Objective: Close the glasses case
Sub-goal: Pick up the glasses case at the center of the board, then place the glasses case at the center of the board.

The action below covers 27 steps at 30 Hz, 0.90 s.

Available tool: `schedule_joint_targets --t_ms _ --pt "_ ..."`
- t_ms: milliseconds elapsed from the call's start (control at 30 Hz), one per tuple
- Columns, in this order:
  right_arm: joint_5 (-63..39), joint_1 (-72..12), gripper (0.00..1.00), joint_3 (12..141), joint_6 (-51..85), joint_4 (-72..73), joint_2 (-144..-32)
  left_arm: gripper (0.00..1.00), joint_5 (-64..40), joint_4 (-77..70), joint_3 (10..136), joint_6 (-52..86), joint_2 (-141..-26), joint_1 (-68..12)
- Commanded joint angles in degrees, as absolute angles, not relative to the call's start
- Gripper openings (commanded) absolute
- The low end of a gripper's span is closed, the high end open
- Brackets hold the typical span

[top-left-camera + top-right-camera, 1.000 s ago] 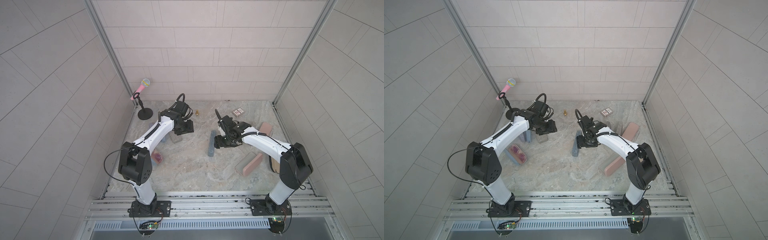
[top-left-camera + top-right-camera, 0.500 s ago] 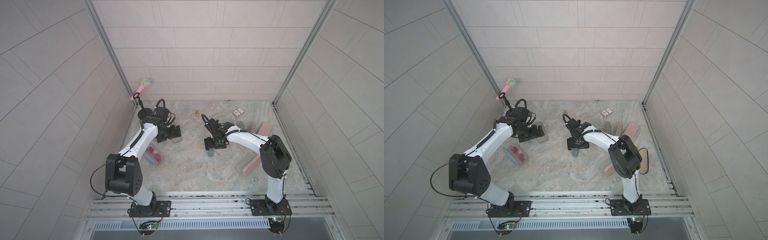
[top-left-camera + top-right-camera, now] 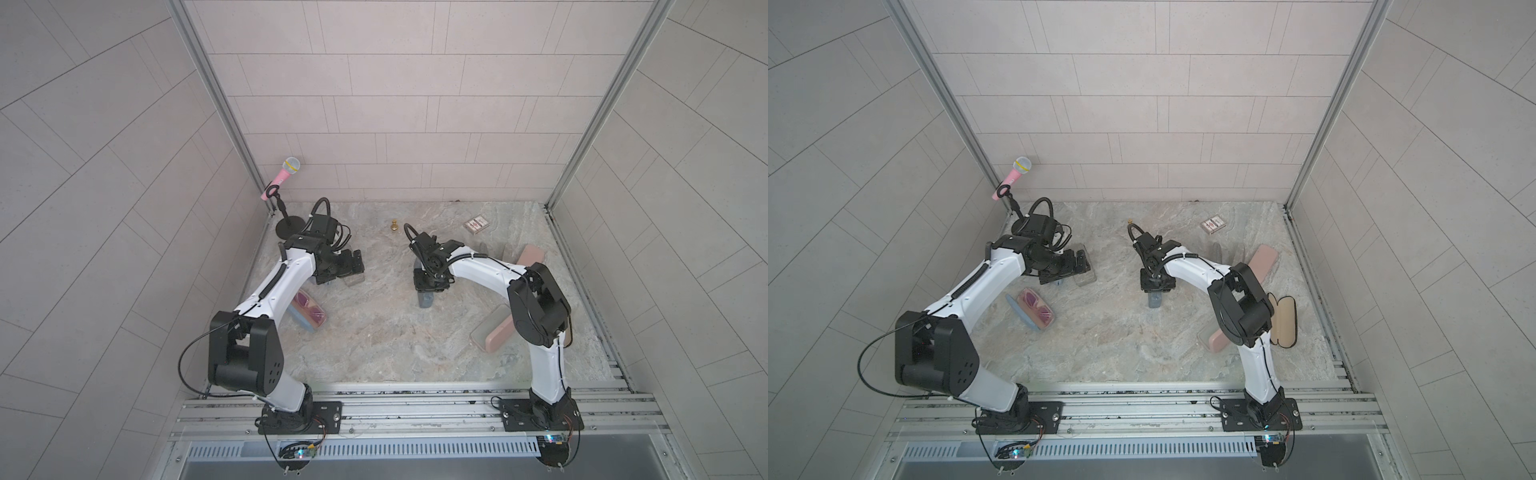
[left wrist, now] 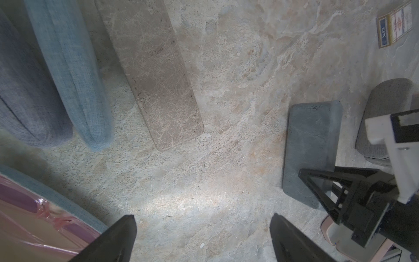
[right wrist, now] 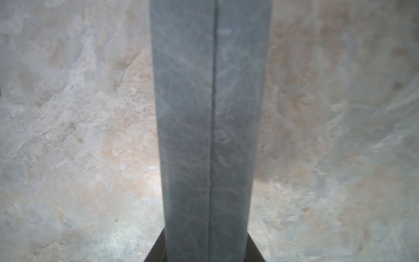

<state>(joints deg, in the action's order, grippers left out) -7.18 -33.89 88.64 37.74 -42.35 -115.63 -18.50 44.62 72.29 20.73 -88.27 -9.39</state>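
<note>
The glasses case (image 5: 210,113) is slate grey and stands on its long edge mid-table, its two halves together along a thin seam. It also shows as the glasses case (image 3: 426,300) (image 3: 1155,300) in both top views, partly under my right arm. My right gripper (image 5: 206,249) (image 3: 430,286) is shut on its end, a dark finger pressed to each side. In the left wrist view the same case (image 4: 310,147) stands with the right gripper's black fingers (image 4: 335,192) on it. My left gripper (image 4: 201,220) (image 3: 351,270) hangs open over bare table, holding nothing.
An open blue case with pink glasses (image 3: 309,313) lies under the left arm. A marble-patterned case (image 4: 154,79) and blue fabric cases (image 4: 74,79) lie by the left gripper. Pink cases (image 3: 498,332), a tan open case (image 3: 1283,320), a card box (image 3: 477,224) and a microphone stand (image 3: 282,178) ring the table.
My right gripper has come down over the grey case and its jaws have closed in on it. The left arm has drawn back to the left with its jaws opened wide.
</note>
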Motion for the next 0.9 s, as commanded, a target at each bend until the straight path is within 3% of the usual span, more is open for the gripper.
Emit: schedule_joint_targets --t_ms 0,533,867 --pt "-4.2 -30.6 0.31 87.6 36.9 -43.5 -114.5 1.0 -19.4 45.0 71.6 19.8 -88.2 -9.1" --pt "-3.3 -16.4 0.33 94.7 29.2 -47.9 -118.7 1.0 -19.7 45.2 71.7 19.6 -89.9 -9.1" --pt "-3.8 -15.6 0.53 97.1 28.0 -49.1 -121.4 1.0 -20.1 45.4 71.9 19.5 -90.8 -9.1"
